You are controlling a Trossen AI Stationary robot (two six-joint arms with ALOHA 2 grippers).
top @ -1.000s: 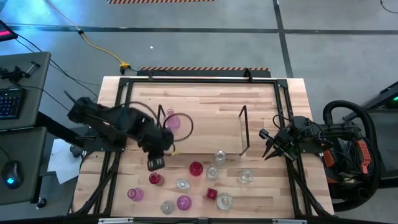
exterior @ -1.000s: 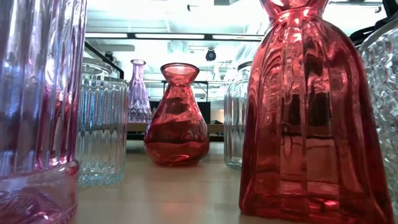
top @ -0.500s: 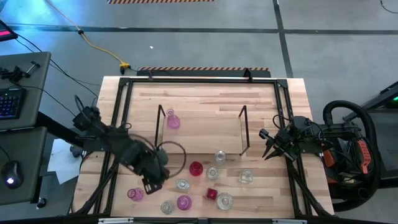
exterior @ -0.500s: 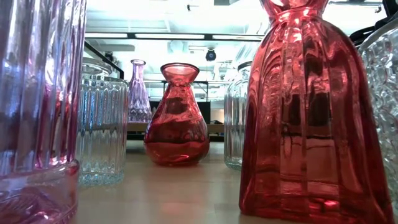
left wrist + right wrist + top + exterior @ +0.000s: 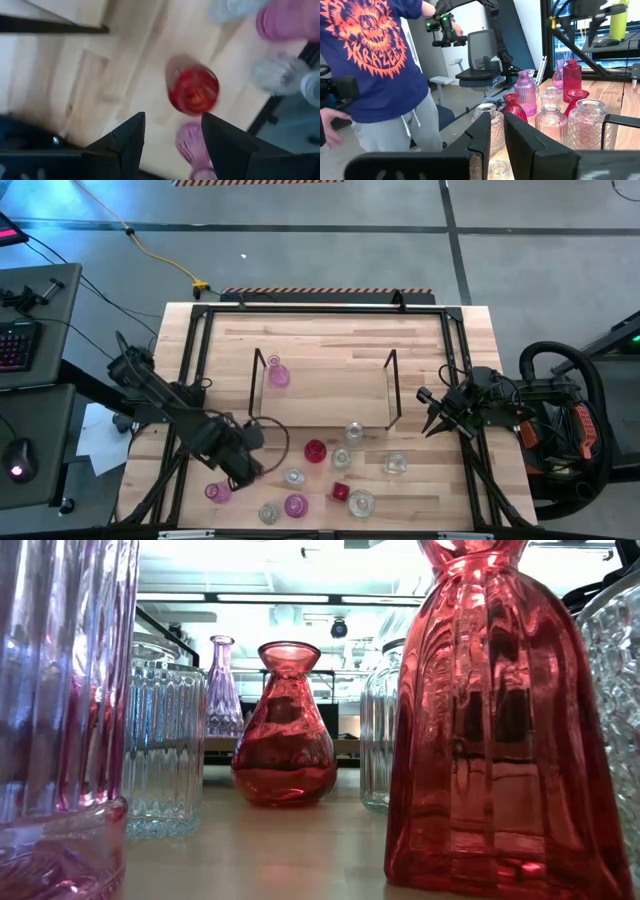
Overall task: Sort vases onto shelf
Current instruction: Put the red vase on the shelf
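A pink vase (image 5: 277, 373) stands on the shelf (image 5: 330, 390) at its left end. Several red, pink and clear vases stand on the table before the shelf, among them a red vase (image 5: 315, 451) and a pink vase (image 5: 218, 492). My left gripper (image 5: 245, 465) points down, open, above another red vase (image 5: 192, 92), which the arm hides in the high view. A pink vase (image 5: 192, 145) shows beyond the fingers. My right gripper (image 5: 430, 412) waits at the table's right edge, pointing level, its fingers (image 5: 487, 127) almost together with nothing between them.
Clear vases (image 5: 354, 432) (image 5: 396, 464) (image 5: 293, 476) crowd the near half of the table close to my left gripper. A black frame (image 5: 200, 330) runs around the tabletop. In the right wrist view a person in a blue shirt (image 5: 380, 60) stands beside the table.
My left gripper has gone from beside the shelf's left end toward the table's near left corner and downward, turning somewhat, and now hangs over the red vase there. The pink vase has stayed on the shelf. The other vases have not moved.
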